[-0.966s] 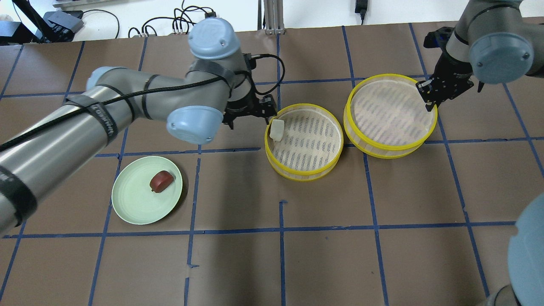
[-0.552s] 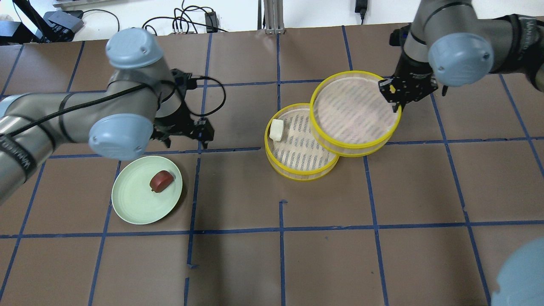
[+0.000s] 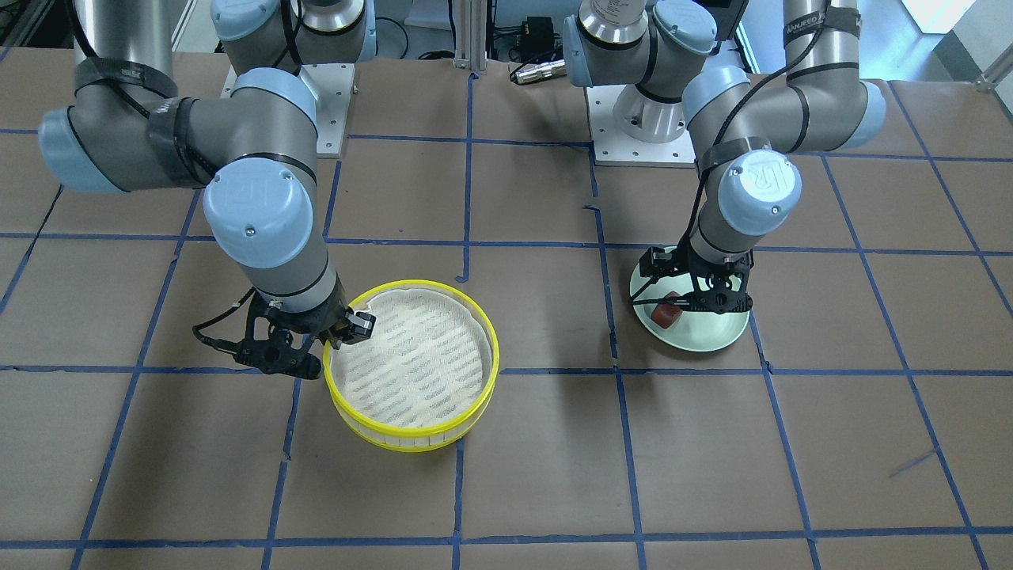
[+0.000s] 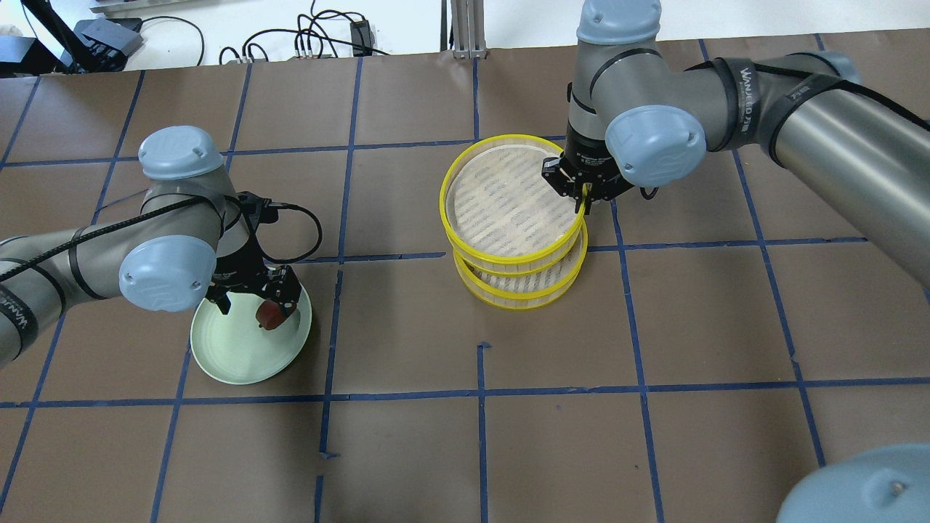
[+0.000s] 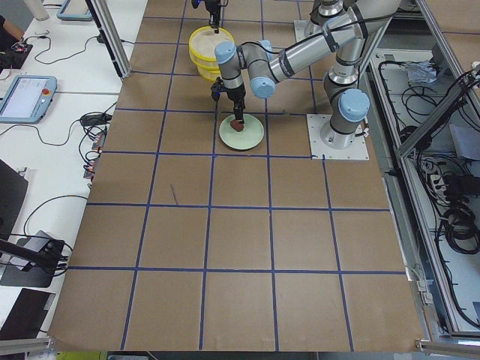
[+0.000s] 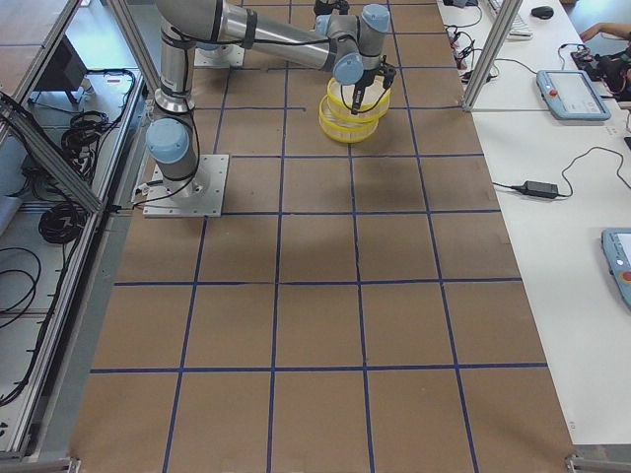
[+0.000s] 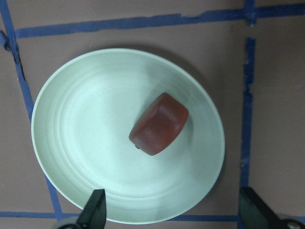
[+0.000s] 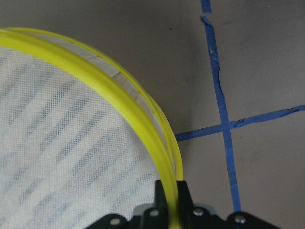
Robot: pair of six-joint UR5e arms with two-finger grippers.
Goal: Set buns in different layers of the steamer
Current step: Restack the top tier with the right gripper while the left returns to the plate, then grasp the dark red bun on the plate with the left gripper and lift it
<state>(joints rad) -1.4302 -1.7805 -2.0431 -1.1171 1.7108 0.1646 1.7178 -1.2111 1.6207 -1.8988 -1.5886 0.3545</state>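
One of the steamer's two yellow-rimmed layers is held above the other. My right gripper (image 4: 585, 197) is shut on the right rim of the upper layer (image 4: 501, 207), which lies over the lower layer (image 4: 523, 290), nearly in line; the pinch shows in the right wrist view (image 8: 170, 195). I cannot tell whether the upper layer rests on the lower. The white bun is hidden under it. The reddish-brown bun (image 4: 270, 315) lies on the pale green plate (image 4: 225, 356). My left gripper (image 4: 256, 303) hangs open just above it, its fingers (image 7: 95, 212) wide apart and clear of the bun (image 7: 159, 124).
Brown paper with blue tape lines covers the table (image 4: 479, 436). Cables and small boxes lie past the far edge (image 4: 312, 36). The right arm's long link (image 4: 835, 138) reaches in from the right above the table.
My right gripper carried the upper layer left and over the layer holding the white bun, covering it. My left arm swung from that layer back to the plate, above the reddish-brown bun.
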